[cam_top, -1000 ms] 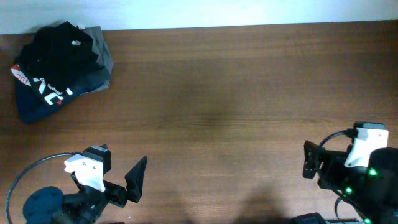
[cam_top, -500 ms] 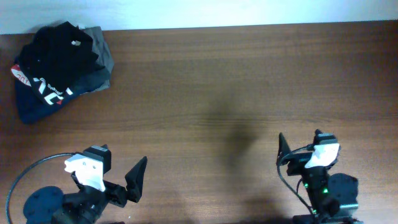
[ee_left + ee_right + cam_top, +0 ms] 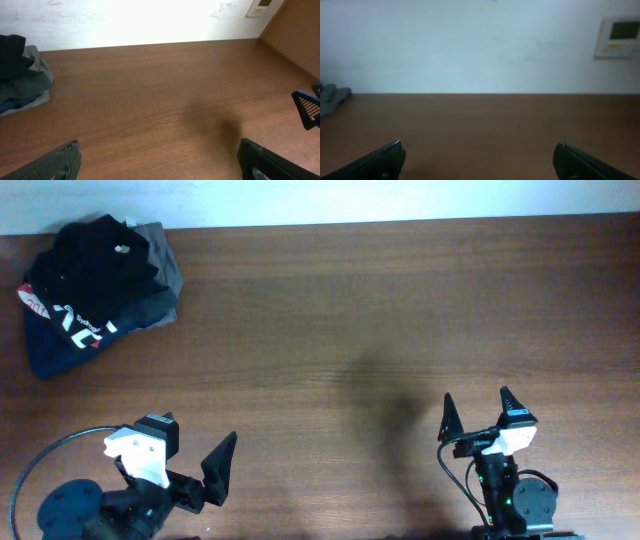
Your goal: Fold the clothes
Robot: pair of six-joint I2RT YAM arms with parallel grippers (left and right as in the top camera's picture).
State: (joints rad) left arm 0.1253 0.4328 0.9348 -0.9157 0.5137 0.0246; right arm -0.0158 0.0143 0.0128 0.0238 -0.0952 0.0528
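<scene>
Plain black soft-fabric T-shirt [image 3: 92, 268] lies crumpled on a clothes pile, well apart from both pincers.
It sits far ahead and to the left of the left pincer [image 3: 161, 167], on top of a dark garment with white lettering [image 3: 62, 332] and touching a grey folded garment [image 3: 168, 272], at the far corner of the brown wooden tabletop [image 3: 350, 310]. The left pincer and the right pincer [image 3: 476, 406] are both spread wide, holding nothing, the right one farthest from the shirt.

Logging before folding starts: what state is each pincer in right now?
Left pincer: open, holding nothing.
Right pincer: open, holding nothing.
</scene>
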